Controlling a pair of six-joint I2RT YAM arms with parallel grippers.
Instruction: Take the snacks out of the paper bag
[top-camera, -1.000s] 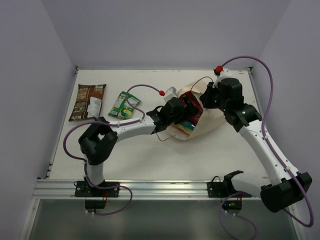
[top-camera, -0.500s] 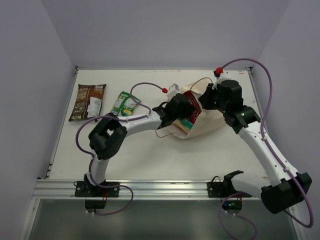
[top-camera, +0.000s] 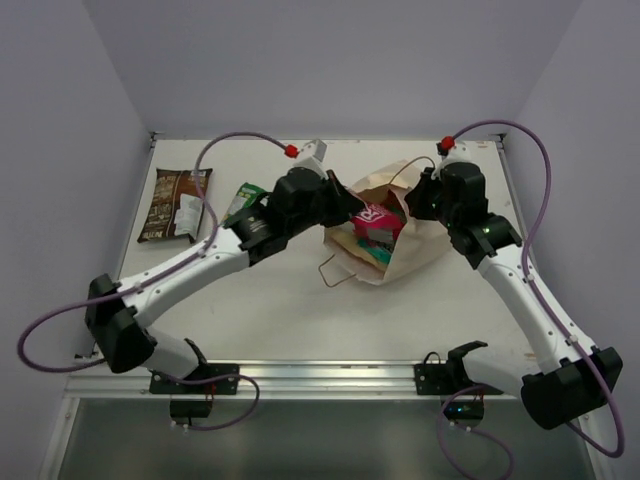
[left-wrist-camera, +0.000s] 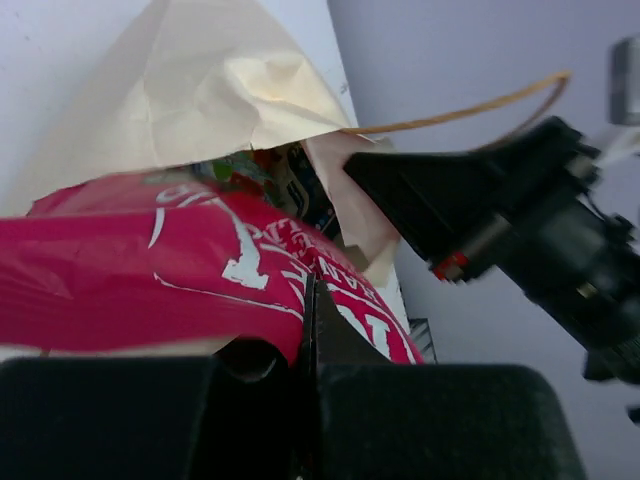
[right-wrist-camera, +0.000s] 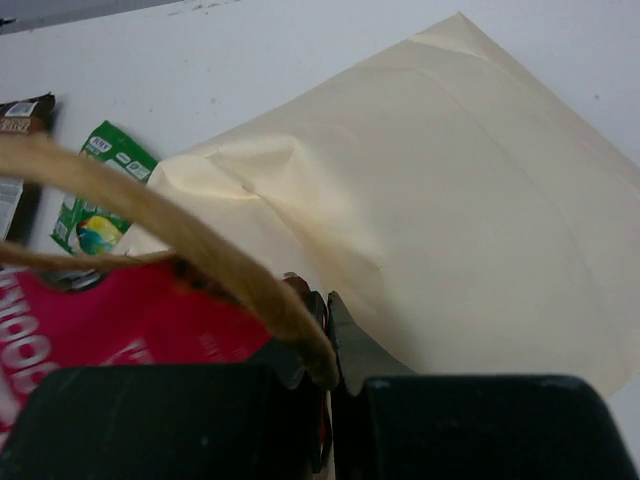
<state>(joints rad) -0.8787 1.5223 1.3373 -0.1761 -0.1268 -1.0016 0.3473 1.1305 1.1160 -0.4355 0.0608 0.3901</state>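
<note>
The paper bag (top-camera: 415, 240) lies on its side near the back right corner of the table (top-camera: 300, 300). The left gripper (left-wrist-camera: 308, 330) is closed firmly on the magenta packet (left-wrist-camera: 150, 280) at the bag's mouth. The right gripper (right-wrist-camera: 325, 345) is closed on the bag's upper edge, by the cord handle (right-wrist-camera: 150, 215). The dark brown packet (top-camera: 175, 203) and the green packet (top-camera: 243, 198) lie near the back left corner.
</note>
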